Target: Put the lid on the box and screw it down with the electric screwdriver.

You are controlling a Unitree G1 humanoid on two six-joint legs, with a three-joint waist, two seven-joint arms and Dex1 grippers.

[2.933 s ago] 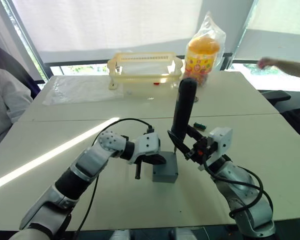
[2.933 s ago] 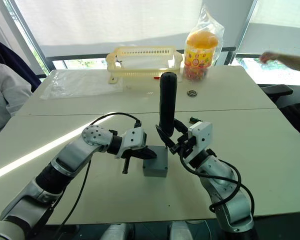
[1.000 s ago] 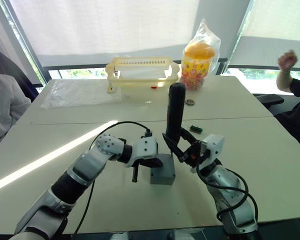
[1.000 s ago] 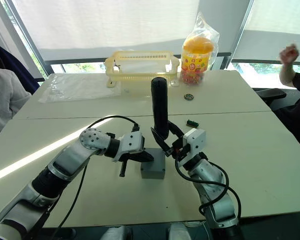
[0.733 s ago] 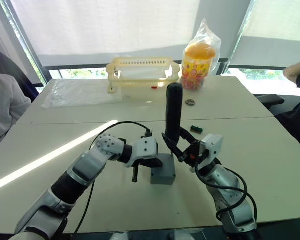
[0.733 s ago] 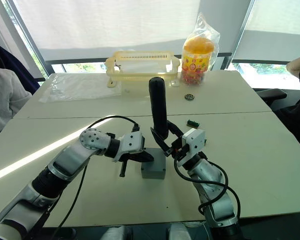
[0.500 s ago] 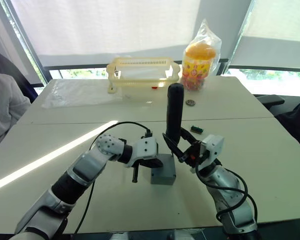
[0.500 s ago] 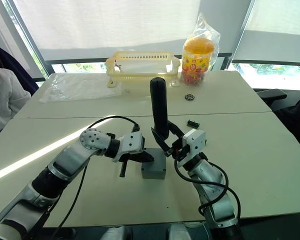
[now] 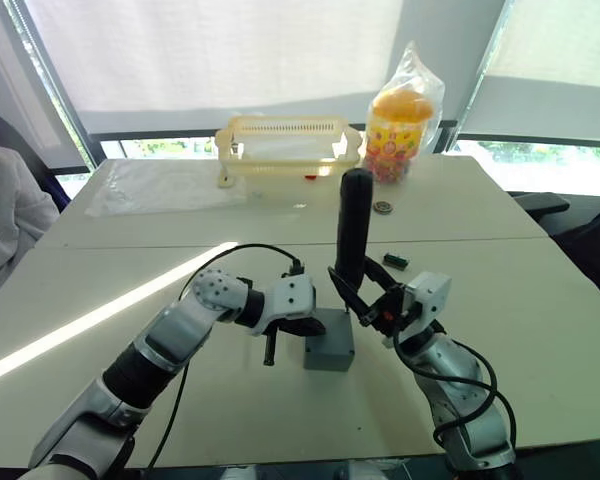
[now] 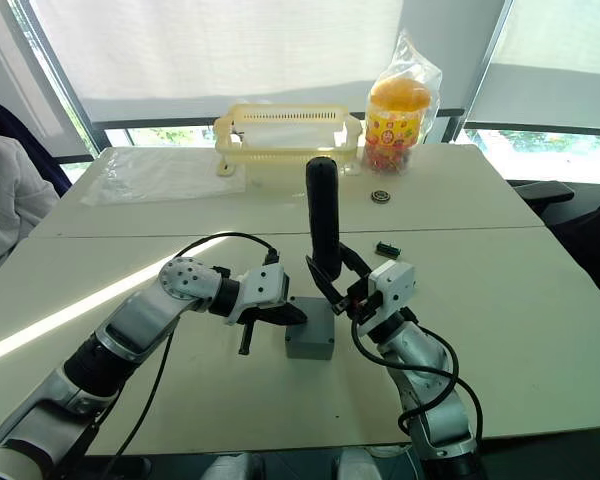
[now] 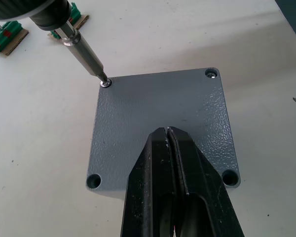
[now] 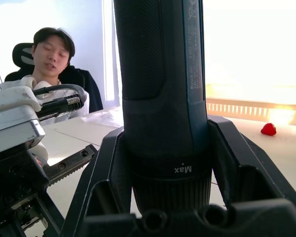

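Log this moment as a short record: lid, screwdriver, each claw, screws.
lid: seated flat on the box
screwdriver: upright, bit tip in one corner screw of the lid
right claw: shut on the screwdriver
left claw: shut, fingertips over the lid
screws: heads at two corners; two corner holes empty

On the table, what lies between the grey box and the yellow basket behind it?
Bare tabletop and the seam between the two tables, seen in the left eye view between the box and basket; the electric screwdriver rises across it.
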